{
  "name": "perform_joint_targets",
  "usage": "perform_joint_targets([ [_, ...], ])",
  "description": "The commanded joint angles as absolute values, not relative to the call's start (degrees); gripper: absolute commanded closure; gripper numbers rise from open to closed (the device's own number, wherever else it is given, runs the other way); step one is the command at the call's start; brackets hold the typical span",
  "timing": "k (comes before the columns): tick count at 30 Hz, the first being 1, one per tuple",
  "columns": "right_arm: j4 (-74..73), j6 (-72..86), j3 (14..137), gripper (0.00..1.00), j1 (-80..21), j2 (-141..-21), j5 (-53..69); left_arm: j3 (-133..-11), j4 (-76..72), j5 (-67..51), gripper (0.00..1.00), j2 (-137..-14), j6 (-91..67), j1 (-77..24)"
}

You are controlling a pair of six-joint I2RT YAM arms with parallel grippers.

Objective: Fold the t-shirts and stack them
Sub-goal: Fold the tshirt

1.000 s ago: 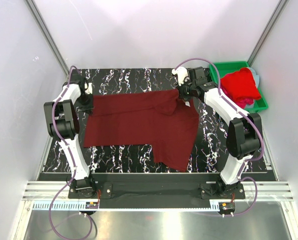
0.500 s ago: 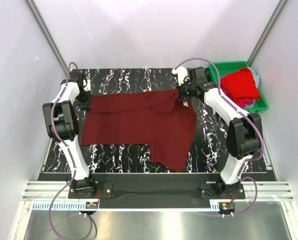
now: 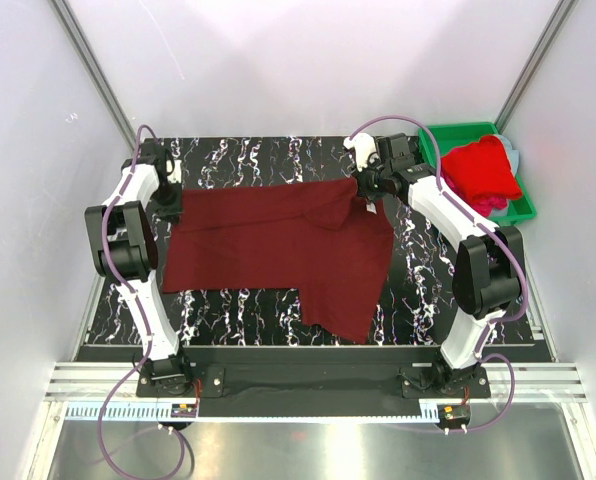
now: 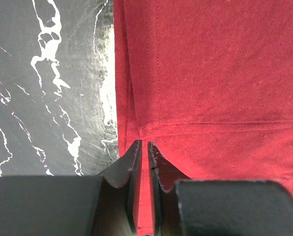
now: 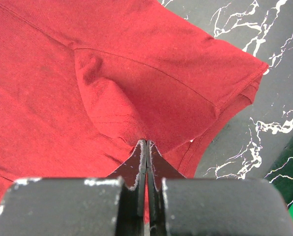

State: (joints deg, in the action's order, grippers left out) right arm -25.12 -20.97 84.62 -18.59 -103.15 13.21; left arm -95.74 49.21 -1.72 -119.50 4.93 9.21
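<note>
On t-shirt (image 3: 278, 245), left gripper (image 4: 143, 145) seemingly parting.

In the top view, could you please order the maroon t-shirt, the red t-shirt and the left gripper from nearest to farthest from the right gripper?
From the right gripper:
1. maroon t-shirt, pinched in its grip.
2. red t-shirt, in the green bin to its right.
3. left gripper, far off at the maroon t-shirt's left edge.
</note>
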Motion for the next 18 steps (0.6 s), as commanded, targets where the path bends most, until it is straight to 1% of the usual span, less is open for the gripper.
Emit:
perform_joint_targets([
  [1,-23.12,-21.45,84.99,1.00,-18.81,-101.86,14.06,-98.00,49.57,-1.32,0.86,-118.12,5.27,9.32],
  [2,-23.12,-21.45,84.99,1.00,-18.81,-101.95,14.06,-97.82,49.31,-1.14,0.82,-118.21,5.27,9.40],
  [5,-23.03,-21.45,84.99,1.00,-18.81,-101.95,14.06,-97.56,49.22,-1.14,0.80,-119.00,5.19,9.40],
  [18,-23.12,-21.53,84.46,1.00,-18.81,-101.95,14.06,-100.02,49.75,-1.76,0.80,-122.96,5.10,9.40],
])
